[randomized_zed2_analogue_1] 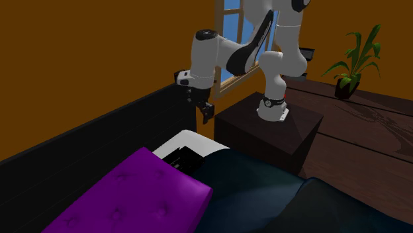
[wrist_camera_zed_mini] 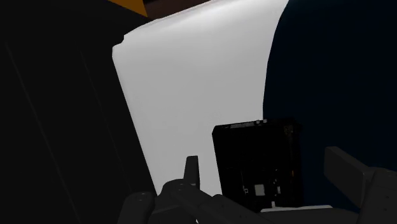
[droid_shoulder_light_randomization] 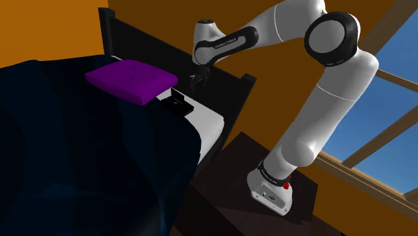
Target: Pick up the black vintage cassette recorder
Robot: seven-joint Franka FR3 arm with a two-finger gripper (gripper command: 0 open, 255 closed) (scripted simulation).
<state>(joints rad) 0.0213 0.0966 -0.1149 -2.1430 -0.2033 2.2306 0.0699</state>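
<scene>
black cassette recorder (droid_shoulder_light_randomization: 178, 102) lies flat on the white sheet (droid_shoulder_light_randomization: 206, 122) at the head of the bed, just beside the purple cushion (droid_shoulder_light_randomization: 130, 77) and at the edge of the dark blue blanket (droid_shoulder_light_randomization: 87, 161). Gripper (droid_shoulder_light_randomization: 196, 83) hangs above it, close to the black headboard (droid_shoulder_light_randomization: 151, 45), apart from it. Wrist view: fingers (wrist_camera_zed_mini: 347, 172) stand spread, claw released, nothing held, recorder seen beyond and between them
</scene>
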